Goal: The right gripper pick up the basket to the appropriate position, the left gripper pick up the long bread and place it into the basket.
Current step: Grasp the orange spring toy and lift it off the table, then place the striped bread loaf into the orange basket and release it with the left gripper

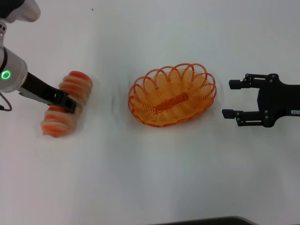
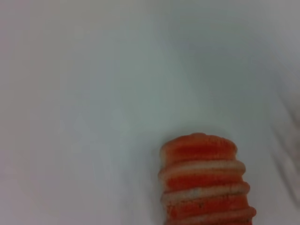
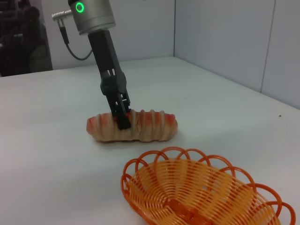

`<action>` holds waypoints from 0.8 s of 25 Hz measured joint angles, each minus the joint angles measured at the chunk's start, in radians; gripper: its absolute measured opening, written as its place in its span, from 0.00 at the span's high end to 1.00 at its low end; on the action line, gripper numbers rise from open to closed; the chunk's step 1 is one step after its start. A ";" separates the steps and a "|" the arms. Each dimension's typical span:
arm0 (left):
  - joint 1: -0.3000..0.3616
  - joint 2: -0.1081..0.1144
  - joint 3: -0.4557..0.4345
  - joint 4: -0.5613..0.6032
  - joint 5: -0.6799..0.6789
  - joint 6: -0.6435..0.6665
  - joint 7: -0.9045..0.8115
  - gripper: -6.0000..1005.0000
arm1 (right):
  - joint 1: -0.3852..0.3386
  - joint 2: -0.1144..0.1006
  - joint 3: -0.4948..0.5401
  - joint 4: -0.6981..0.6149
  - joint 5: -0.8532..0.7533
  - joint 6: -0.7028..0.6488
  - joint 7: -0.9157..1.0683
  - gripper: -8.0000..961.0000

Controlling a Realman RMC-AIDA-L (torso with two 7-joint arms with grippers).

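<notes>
With the basket [image 1: 172, 96] set mid-surface and my right gripper [image 1: 233, 98] released beside it, my left gripper [image 1: 67, 101] has its jaws clenched around the long bread [image 1: 65, 104], which next needs lifting clear over the rim.

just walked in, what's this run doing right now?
The left pincer is down on the cream and orange-red ridged toy loaf, gripping its middle on the white table. The oval orange wire basket sits empty at centre. The right pincer hangs open just beside the basket, not touching it.
</notes>
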State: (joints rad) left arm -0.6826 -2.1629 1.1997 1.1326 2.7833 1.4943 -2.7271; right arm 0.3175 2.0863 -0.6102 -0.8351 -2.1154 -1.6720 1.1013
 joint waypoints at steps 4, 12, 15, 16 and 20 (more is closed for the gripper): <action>-0.005 0.002 -0.025 0.039 -0.007 0.024 0.047 0.51 | 0.000 0.000 0.000 0.000 0.000 -0.002 0.000 0.18; -0.085 0.007 -0.185 0.149 -0.027 0.150 0.266 0.57 | 0.000 0.000 -0.001 -0.004 0.000 -0.017 0.000 0.17; -0.119 0.008 -0.196 0.174 -0.090 0.203 0.403 0.59 | -0.002 0.000 0.000 -0.004 0.000 -0.021 -0.002 0.17; -0.127 0.004 -0.187 0.183 -0.114 0.215 0.439 0.59 | -0.002 -0.001 0.000 -0.004 0.000 -0.022 -0.002 0.17; -0.149 -0.005 -0.082 0.179 -0.202 0.209 0.487 0.61 | -0.004 -0.002 0.000 0.000 0.000 -0.023 -0.002 0.17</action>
State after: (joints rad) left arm -0.8313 -2.1676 1.1180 1.3117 2.5808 1.7038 -2.2397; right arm 0.3132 2.0847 -0.6104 -0.8352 -2.1152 -1.6946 1.0994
